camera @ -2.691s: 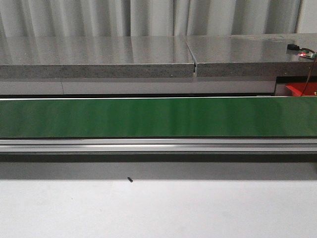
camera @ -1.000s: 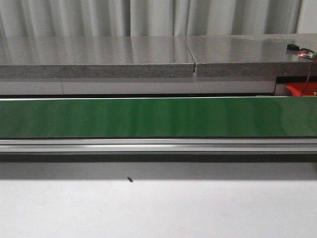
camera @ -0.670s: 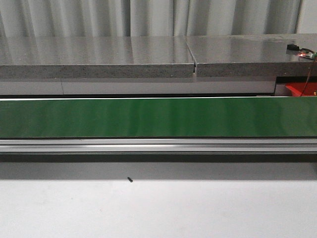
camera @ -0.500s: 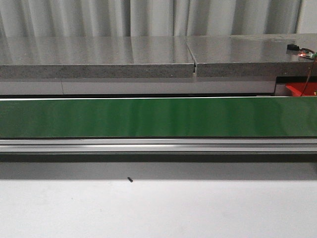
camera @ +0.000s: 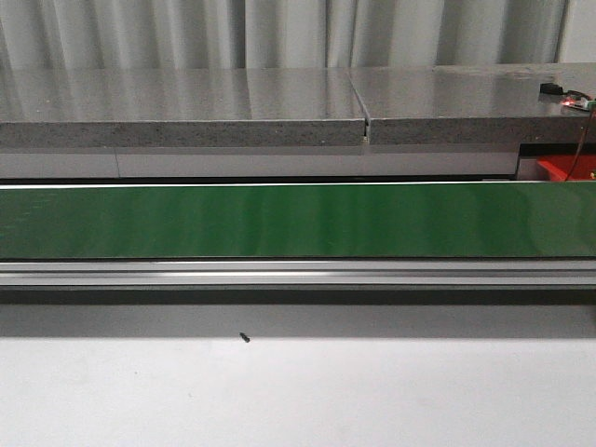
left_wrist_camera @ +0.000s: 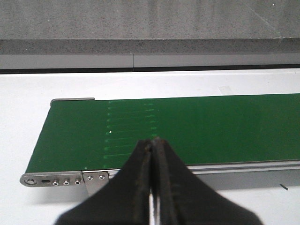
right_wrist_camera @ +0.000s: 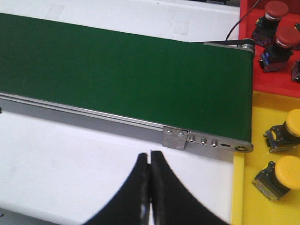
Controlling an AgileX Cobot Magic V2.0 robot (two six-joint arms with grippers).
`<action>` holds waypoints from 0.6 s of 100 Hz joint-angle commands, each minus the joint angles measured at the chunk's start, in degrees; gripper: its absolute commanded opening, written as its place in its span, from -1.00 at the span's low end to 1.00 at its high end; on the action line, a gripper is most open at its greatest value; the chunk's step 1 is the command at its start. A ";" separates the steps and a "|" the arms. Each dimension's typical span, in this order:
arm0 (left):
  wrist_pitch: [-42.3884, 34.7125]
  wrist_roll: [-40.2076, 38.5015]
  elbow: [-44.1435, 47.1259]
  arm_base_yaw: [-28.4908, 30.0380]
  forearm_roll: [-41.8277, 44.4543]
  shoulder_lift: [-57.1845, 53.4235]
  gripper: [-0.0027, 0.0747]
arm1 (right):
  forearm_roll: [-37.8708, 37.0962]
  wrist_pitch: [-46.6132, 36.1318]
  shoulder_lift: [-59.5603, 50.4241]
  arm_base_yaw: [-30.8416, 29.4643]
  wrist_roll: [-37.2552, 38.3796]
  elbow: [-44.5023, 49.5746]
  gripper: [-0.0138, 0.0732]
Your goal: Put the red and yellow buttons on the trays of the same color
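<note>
Running across the whole front view, a green conveyor belt (camera: 298, 221) lies bare on the white bench (camera: 298, 391), with a grey stone counter (camera: 186, 107) behind it. A corner of the red tray (camera: 563, 168) peeks out at the far right, and a small dark speck (camera: 244, 338) sits on the bench before the belt. Neither hand shows here.

From the left wrist view, the left hand (left_wrist_camera: 152, 145) hangs over the belt's near edge at its end, fingers pressed together and holding nothing.

From the right wrist view, the right hand (right_wrist_camera: 150, 161) is likewise closed and empty above the bench. Past the belt's end, at least three red buttons (right_wrist_camera: 276, 21) rest in the red tray (right_wrist_camera: 243, 14), and two yellow buttons (right_wrist_camera: 286, 154) rest in the yellow tray (right_wrist_camera: 241, 187) beside it.
</note>
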 commanded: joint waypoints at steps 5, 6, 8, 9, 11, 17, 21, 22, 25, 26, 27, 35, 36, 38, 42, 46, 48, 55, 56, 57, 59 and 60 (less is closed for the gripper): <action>-3.89 -0.05 -1.50 -0.10 -0.41 0.40 -0.98 | 0.03 -3.49 -0.02 0.04 -0.62 -1.62 -0.93; -3.89 -0.05 -1.50 -0.10 -0.41 0.40 -0.98 | 0.03 -3.49 -0.02 0.04 -0.62 -1.62 -0.93; -3.89 -0.05 -1.50 -0.10 -0.41 0.40 -0.98 | 0.03 -3.49 -0.02 0.04 -0.62 -1.62 -0.93; -3.89 -0.05 -1.50 -0.10 -0.41 0.40 -0.98 | 0.03 -3.49 -0.02 0.04 -0.62 -1.62 -0.93; -3.89 -0.05 -1.50 -0.10 -0.41 0.40 -0.98 | 0.03 -3.49 -0.02 0.04 -0.62 -1.62 -0.93; -3.89 -0.05 -1.50 -0.10 -0.41 0.40 -0.98 | -0.03 -3.56 -0.02 0.04 -0.62 -1.62 -0.93; -3.89 -0.05 -1.50 -0.10 -0.41 0.40 -0.98 | -0.71 -3.87 -0.02 0.04 -0.70 -1.62 -0.93; -3.89 -0.05 -1.50 -0.10 -0.41 0.40 -0.98 | -0.92 -4.02 -0.02 0.04 -0.70 -1.62 -0.93; -3.89 -0.05 -1.50 -0.10 -0.41 0.40 -0.98 | -1.73 -4.46 -0.14 0.04 -0.70 -1.59 -0.93; -3.89 -0.05 -1.50 -0.10 -0.41 0.40 -0.98 | -2.12 -4.76 -0.25 0.04 -0.70 -1.54 -0.93; -3.89 -0.05 -1.50 -0.10 -0.41 0.40 -0.98 | -2.28 -4.94 -0.34 0.04 -0.70 -1.52 -0.93; -3.89 -0.05 -1.50 -0.10 -0.41 0.40 -0.98 | -3.61 -7.97 -2.16 0.04 -0.70 -0.59 -0.93; -3.89 -0.05 -1.50 -0.10 -0.41 0.40 -0.98 | -3.62 -8.69 -2.71 -0.01 -0.70 -0.44 -0.93; -3.89 -0.05 -1.50 -0.10 -0.41 0.40 -0.98 | -3.71 -9.76 -3.60 -0.01 -0.70 0.05 -0.93; -3.89 -0.05 -1.50 -0.10 -0.41 0.40 -0.98 | -3.71 -11.62 -5.23 -0.13 -0.64 1.36 -0.93; -3.89 -0.05 -1.50 -0.10 -0.41 0.40 -0.98 | -3.71 -13.79 -7.36 -0.19 -0.64 2.75 -0.93; -3.89 -0.05 -1.50 -0.10 -0.41 0.40 -0.98 | -3.71 -14.81 -8.45 -0.25 -0.64 3.71 -0.93; -3.89 -0.05 -1.50 -0.10 -0.41 0.40 -0.98 | -3.71 -18.06 -12.20 -0.53 -0.64 7.36 -0.93; -3.89 -0.05 -1.50 -0.10 -0.41 0.40 -0.98 | -3.71 -18.38 -12.58 -0.54 -0.64 8.17 -0.93; -3.89 -0.05 -1.50 -0.10 -0.41 0.40 -0.98 | -3.71 -19.32 -13.73 -0.65 -0.64 8.99 -0.93; -3.89 -0.05 -1.50 -0.10 -0.41 0.40 -0.98 | -3.71 -19.94 -14.50 -0.74 -0.64 9.81 -0.93; -3.89 -0.05 -1.50 -0.10 -0.41 0.40 -0.98 | -3.71 -20.26 -14.89 -0.84 -0.64 10.23 -0.93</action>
